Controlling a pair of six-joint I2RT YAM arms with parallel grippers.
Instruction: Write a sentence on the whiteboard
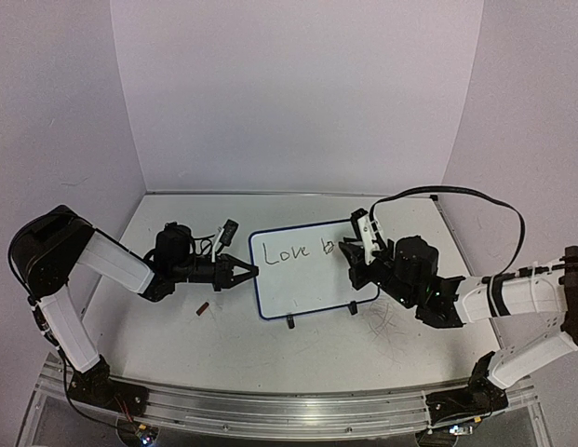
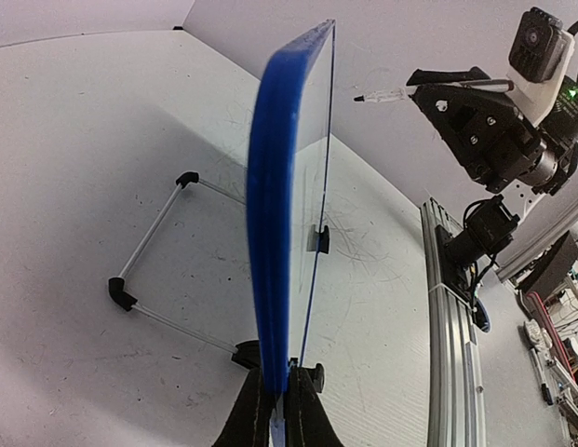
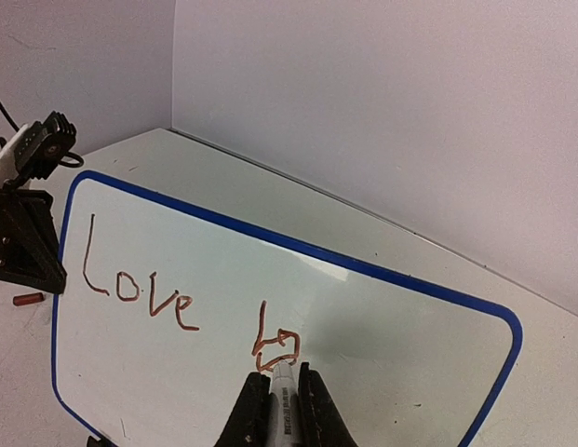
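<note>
White table (image 1: 223,340) from above: whiteboard (image 1: 312,284) propped mid-table, left gripper (image 1: 247,273) clamped on its left rim, right gripper (image 1: 356,263) at its right edge. Left wrist: jaws shut on blue rim, board edge-on. Right wrist: jaws gripping marker (image 3: 281,391), tip touching board at sentence (image 3: 177,298), reading "Love b".

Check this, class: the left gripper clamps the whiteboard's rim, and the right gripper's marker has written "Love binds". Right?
No. The right wrist view shows the sentence reads only "Love b"; the left gripper clamps the whiteboard by its rim, and the right gripper holds the marker.
</note>
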